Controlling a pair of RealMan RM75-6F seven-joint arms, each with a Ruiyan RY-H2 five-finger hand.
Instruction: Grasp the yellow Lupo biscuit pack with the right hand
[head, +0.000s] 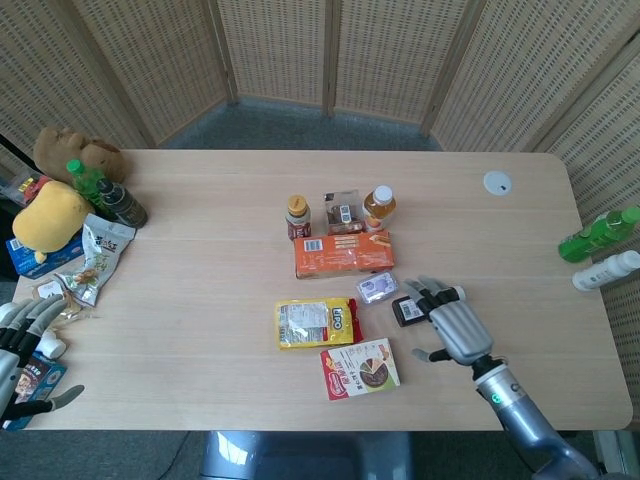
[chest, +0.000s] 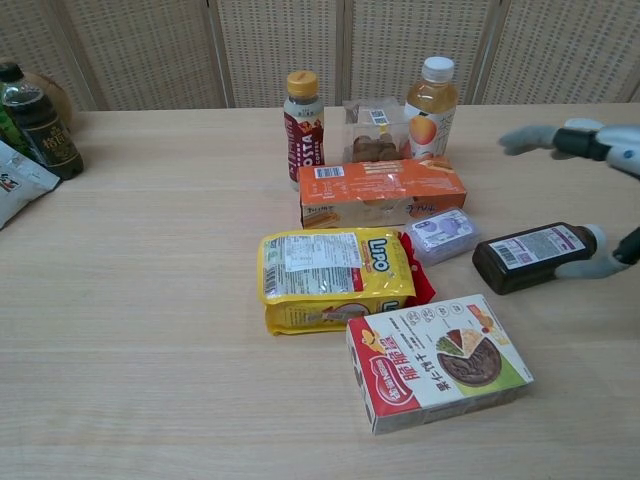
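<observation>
The yellow Lupo biscuit pack (head: 316, 323) (chest: 335, 276) lies flat near the middle of the table, label up. My right hand (head: 453, 328) hovers open over the dark bottle (head: 412, 307), to the right of the pack and apart from it; in the chest view its fingers (chest: 560, 139) show at the right edge. My left hand (head: 22, 345) hangs open off the table's left front corner, holding nothing.
A red-and-white biscuit box (head: 360, 368) touches the pack's front right corner. An orange box (head: 342, 254), a small purple packet (head: 377, 288), two bottles and a clear box stand behind. Snacks, bottles and plush toys (head: 52, 215) crowd the left edge.
</observation>
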